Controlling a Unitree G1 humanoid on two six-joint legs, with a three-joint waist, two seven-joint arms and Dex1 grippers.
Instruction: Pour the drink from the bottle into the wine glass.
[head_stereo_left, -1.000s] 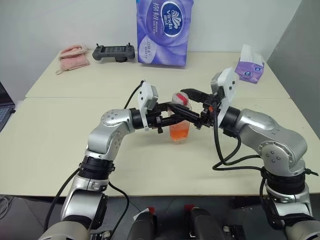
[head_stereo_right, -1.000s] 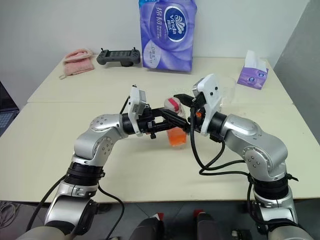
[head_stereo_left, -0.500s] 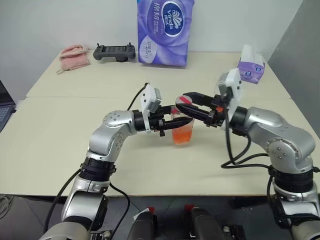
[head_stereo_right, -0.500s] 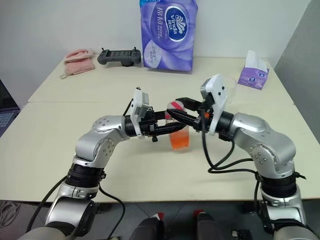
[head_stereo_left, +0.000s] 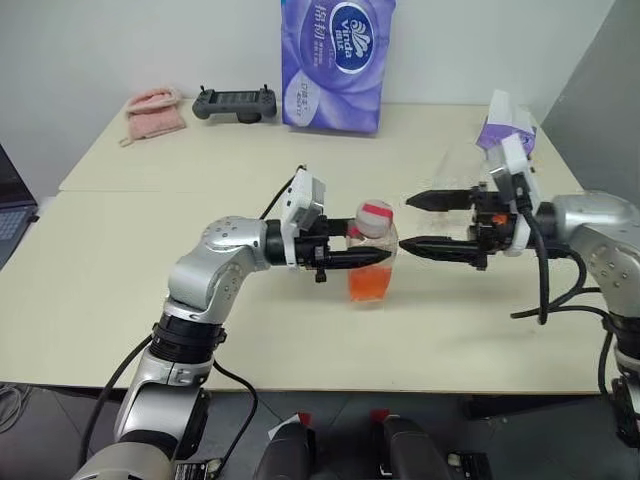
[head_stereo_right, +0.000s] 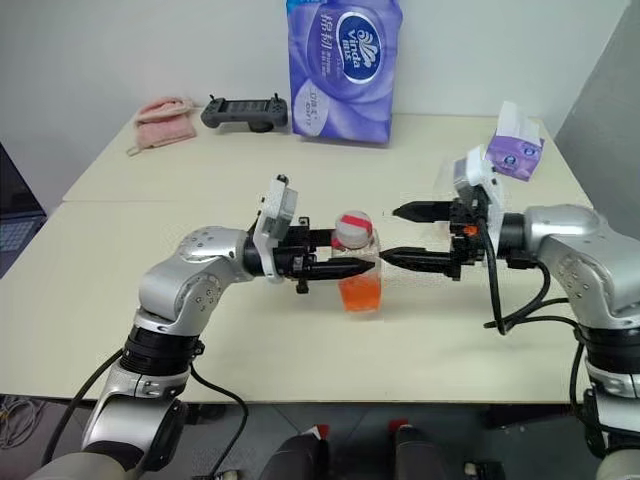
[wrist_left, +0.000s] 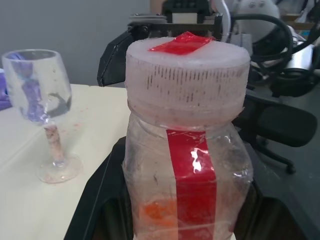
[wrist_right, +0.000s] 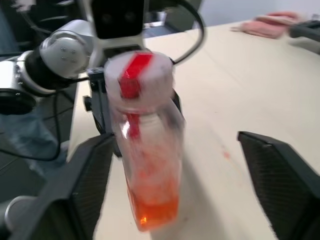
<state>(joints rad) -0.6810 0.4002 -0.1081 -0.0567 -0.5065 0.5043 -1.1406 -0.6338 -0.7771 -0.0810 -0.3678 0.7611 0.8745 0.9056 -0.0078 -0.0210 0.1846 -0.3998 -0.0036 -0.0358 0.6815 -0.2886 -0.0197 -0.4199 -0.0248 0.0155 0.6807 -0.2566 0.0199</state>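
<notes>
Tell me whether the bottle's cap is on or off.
On. The red-and-white cap sits atop the bottle, which stands upright in the left hand; the right hand is open beside it.

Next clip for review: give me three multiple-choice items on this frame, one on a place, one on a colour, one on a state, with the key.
1. The game controller lies: A) at the table's far edge B) beside the bottle C) on the floor
2. The drink is: A) green B) orange-red C) blue
3. The bottle's cap is: A) on B) off C) in the glass

Key: A, the game controller lies at the far edge of the table, next to the pink cloth; B, the drink is orange-red; A, the cap sits on the bottle.
</notes>
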